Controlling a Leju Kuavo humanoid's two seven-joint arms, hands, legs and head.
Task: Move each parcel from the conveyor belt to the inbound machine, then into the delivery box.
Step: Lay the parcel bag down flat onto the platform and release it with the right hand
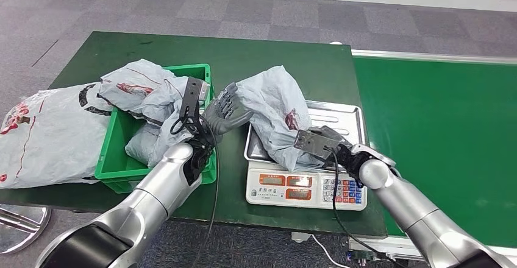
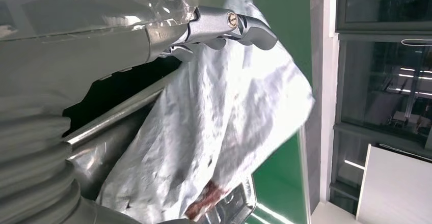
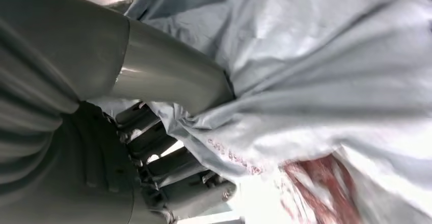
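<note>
Parcel (image 1: 277, 112) on scale (image 1: 308, 186), bin (image 1: 116, 167) left.

Dark green table (image 1: 244, 55) carries a green crate (image 1: 116, 164) at 9 o'clock and a white weighing scale (image 1: 305, 187) with steel tray at 4 o'clock. Large grey parcel bag (image 1: 49, 137) lies flat at far 9 o'clock, touching the crate. Green conveyor belt (image 1: 439, 140) adjoins at 3 o'clock.

Right hand (image 1: 332, 148) fingers behind the grey parcel (image 1: 277, 112); scale (image 1: 306, 187) tray mostly covered.
</note>
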